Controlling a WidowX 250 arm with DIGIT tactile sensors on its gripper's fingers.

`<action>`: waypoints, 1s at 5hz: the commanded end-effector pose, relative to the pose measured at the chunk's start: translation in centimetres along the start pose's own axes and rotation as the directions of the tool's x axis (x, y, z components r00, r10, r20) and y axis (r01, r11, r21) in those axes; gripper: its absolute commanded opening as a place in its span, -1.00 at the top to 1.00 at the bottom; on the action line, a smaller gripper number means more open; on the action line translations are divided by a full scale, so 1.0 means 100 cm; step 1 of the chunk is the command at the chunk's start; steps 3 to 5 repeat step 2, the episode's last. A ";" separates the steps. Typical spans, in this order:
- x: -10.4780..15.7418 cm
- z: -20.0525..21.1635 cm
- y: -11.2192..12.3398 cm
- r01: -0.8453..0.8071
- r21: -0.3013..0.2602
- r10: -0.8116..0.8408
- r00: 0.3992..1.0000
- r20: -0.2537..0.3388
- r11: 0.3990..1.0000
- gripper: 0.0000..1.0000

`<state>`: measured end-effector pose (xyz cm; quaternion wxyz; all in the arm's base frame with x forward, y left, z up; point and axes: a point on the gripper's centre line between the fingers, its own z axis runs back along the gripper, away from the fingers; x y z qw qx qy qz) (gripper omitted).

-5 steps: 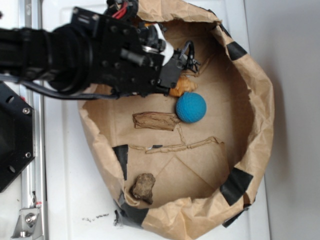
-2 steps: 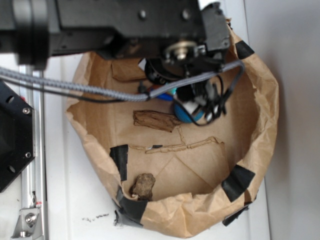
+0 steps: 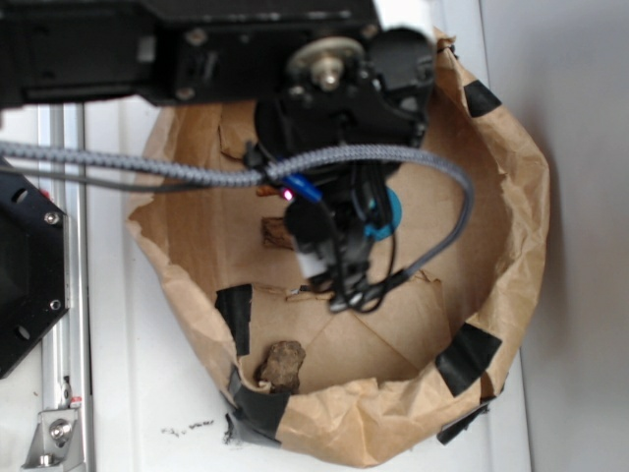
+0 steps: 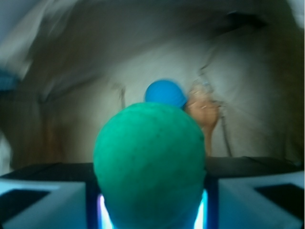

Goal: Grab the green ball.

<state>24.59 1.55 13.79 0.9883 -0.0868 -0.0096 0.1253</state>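
A: Exterior view, quick rundown?

B: Black WidowX arm (image 3: 197, 49) comes in from top-left over a brown paper bag (image 3: 511, 206) w/ rolled-down rim, patched w/ black tape (image 3: 468, 358). Wrist and gray braided cable (image 3: 147, 169) cover the middle of the bag. Gripper (image 3: 339, 265) points down into it, blurred; can't read the jaws from here.

A: Anything else inside?

B: Sliver of the blue ball (image 3: 391, 214) shows just right of the wrist. Brown bark-like piece (image 3: 275, 232) peeks out on the left of the gripper. Rough brown rock-like lump (image 3: 282, 365) near the bottom rim, well apart from the arm. Bag sits on a white tabletop (image 3: 147, 393). Green ball isn't visible in this view.

A: Wrist view?

B: Green ball (image 4: 150, 164) fills the center, close to the lens, sitting between the two gripper fingers (image 4: 45, 200); jaws closed in on it from both sides, ball held. Blue ball (image 4: 165, 93) is behind it, farther off on the bag floor, w/ an orange-tan crumpled thing (image 4: 204, 112) just beside it on the right. Background blurry.
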 end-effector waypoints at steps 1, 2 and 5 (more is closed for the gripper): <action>0.003 0.013 0.007 0.002 0.057 -0.008 0.995 0.100 0.998 1.00; 0.003 0.011 0.008 -0.023 0.068 0.015 0.994 0.107 0.997 1.00; 0.003 0.011 0.008 -0.023 0.068 0.015 0.994 0.107 0.997 1.00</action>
